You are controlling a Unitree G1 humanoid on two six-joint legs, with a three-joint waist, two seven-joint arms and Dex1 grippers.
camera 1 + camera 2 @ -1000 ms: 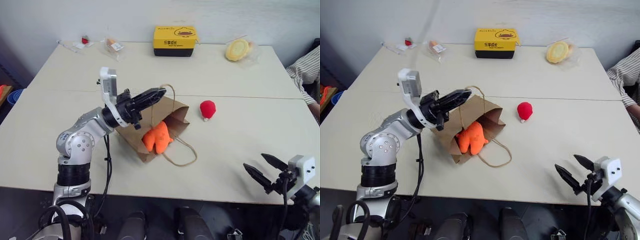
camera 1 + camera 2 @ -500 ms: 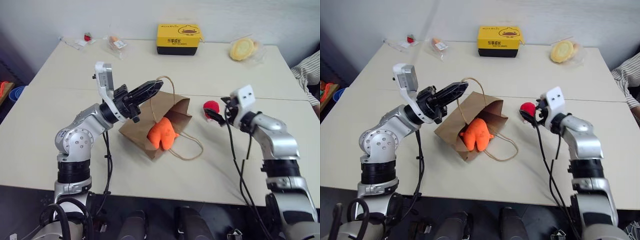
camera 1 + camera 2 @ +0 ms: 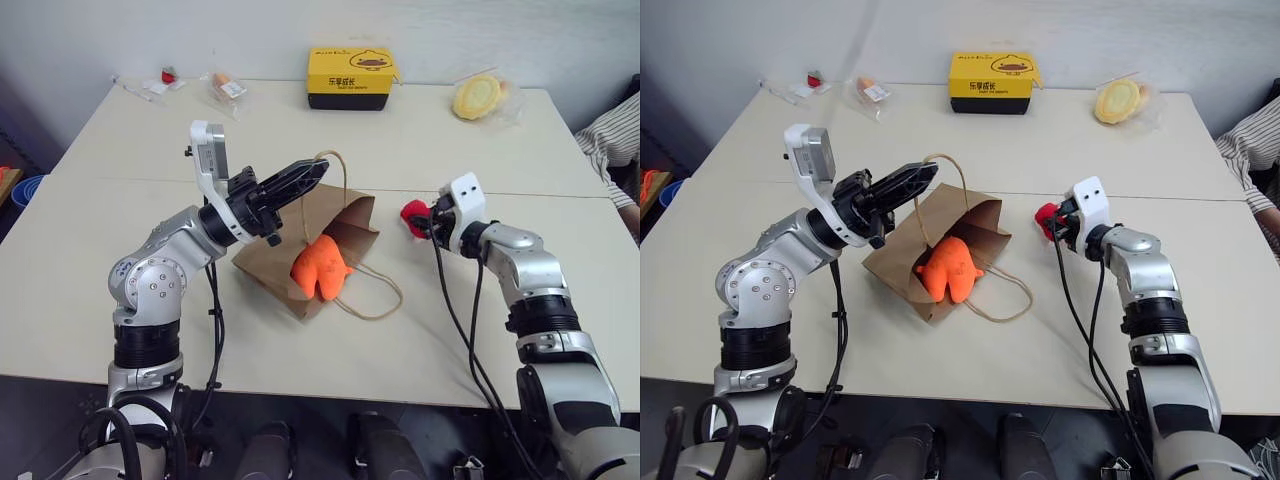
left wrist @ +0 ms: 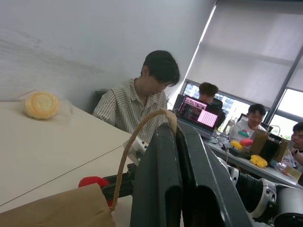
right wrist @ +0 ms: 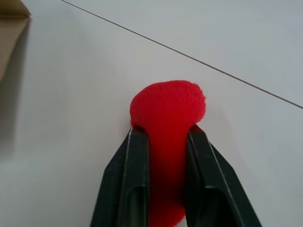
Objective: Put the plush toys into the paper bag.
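The brown paper bag point(image 3: 285, 262) lies on the table with its mouth facing right. My left gripper point(image 3: 318, 172) is shut on its upper cord handle point(image 4: 142, 137) and holds that handle raised. The orange plush toy point(image 3: 320, 265) sits in the bag's mouth, partly inside. To the right of the bag, the small red plush toy point(image 5: 168, 106) rests on the table. My right gripper point(image 5: 163, 131) is shut on it, one finger on each side, squeezing its lower part.
The bag's second handle point(image 3: 375, 295) lies looped on the table near the front. A yellow duck-printed box point(image 3: 350, 78), a wrapped yellow round item point(image 3: 477, 98) and small packets point(image 3: 228, 90) line the far edge. A person's striped sleeve point(image 3: 610, 140) is at the right edge.
My right arm has swung up from the table's front edge to the red toy, and its fingers have closed on it. The left gripper still holds the handle in place.
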